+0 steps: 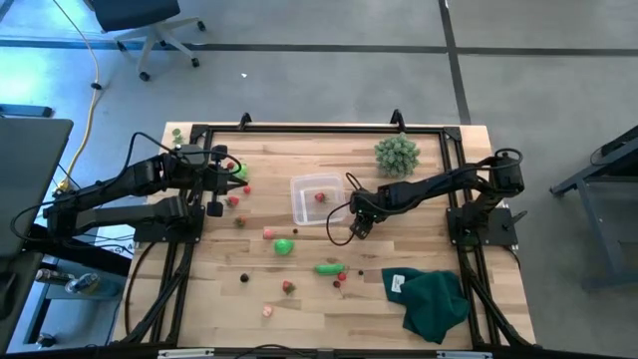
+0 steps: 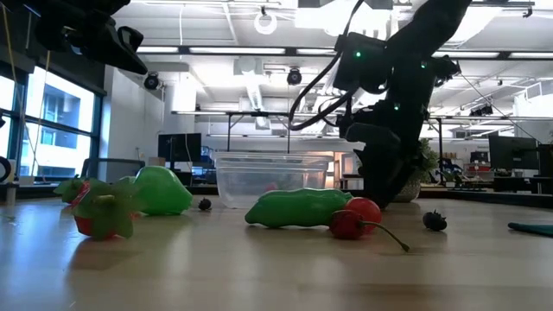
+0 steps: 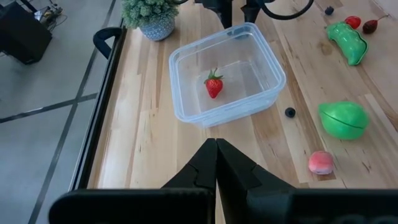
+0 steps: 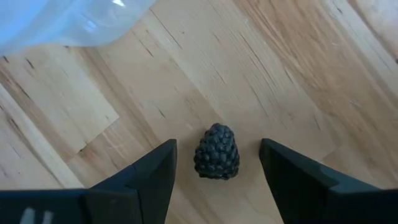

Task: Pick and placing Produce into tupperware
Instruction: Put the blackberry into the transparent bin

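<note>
Right gripper (image 4: 217, 171) is down at the table just beside the tupperware (image 1: 304, 189), fingers spread wide with a dark blackberry (image 4: 217, 152) sitting between them, untouched. One strawberry (image 3: 213, 85) already lies in the container; the rest of the produce is scattered across the wood. Left gripper (image 3: 216, 163) waits by the table's left edge, pressed together and empty. The risk: that berry is small and round, so an off-centre squeeze could squirt it out and send it rolling
</note>
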{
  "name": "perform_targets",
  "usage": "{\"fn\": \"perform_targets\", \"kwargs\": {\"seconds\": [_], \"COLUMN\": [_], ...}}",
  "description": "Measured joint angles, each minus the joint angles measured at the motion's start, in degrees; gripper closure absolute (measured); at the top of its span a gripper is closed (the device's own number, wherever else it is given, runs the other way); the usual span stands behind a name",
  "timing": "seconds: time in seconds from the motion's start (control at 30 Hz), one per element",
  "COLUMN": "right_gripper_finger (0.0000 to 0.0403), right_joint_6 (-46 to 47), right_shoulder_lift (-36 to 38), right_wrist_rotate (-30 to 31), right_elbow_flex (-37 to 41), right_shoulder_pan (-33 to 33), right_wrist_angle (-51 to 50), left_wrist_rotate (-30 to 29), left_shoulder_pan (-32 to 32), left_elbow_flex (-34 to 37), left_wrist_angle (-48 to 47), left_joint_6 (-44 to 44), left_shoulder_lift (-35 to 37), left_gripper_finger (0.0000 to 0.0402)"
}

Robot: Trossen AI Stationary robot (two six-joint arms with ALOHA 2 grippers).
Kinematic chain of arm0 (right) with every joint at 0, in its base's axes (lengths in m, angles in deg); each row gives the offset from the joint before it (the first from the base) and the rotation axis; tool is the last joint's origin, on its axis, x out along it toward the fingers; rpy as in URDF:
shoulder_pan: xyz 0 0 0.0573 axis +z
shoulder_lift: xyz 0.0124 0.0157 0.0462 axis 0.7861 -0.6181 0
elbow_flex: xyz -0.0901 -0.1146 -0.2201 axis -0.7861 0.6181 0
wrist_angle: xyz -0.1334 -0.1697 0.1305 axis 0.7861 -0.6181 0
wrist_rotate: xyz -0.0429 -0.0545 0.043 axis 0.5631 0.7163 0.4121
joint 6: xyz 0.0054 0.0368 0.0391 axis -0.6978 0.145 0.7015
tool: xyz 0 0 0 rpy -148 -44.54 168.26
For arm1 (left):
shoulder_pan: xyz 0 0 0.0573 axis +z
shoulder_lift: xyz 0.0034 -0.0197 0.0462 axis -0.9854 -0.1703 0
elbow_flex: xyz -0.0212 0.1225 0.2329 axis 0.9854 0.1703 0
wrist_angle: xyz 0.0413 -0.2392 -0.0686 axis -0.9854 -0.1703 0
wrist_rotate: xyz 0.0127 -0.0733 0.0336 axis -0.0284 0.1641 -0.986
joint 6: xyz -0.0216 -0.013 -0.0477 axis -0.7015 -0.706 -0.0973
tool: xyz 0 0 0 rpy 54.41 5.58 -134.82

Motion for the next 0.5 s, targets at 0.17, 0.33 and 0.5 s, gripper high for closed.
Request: {"fn": "perform_targets", "kwargs": {"seconds": [0.17,0.33,0.5], "right_gripper_finger": [0.02,0.0225,0.0254], "right_joint_6": [-0.2,-0.2,-0.3], "right_shoulder_lift": [0.0,-0.1,-0.1], "right_wrist_rotate": [0.2,0.5,0.6], "right_elbow_flex": [0.0,0.0,0.0], "right_shoulder_pan": [0.0,-0.1,-0.1], "right_wrist_angle": [-0.1,-0.3,-0.4], "left_wrist_rotate": [0.0,0.0,0.0], "left_shoulder_pan": [0.0,0.0,0.0], "left_elbow_flex": [0.0,0.0,0.0], "left_wrist_angle": [0.0,0.0,0.0], "left_joint_6": [0.0,0.0,0.0], "left_shoulder_lift": [0.0,0.0,0.0], "left_gripper_finger": [0.0401,0.0401,0.0401]}}
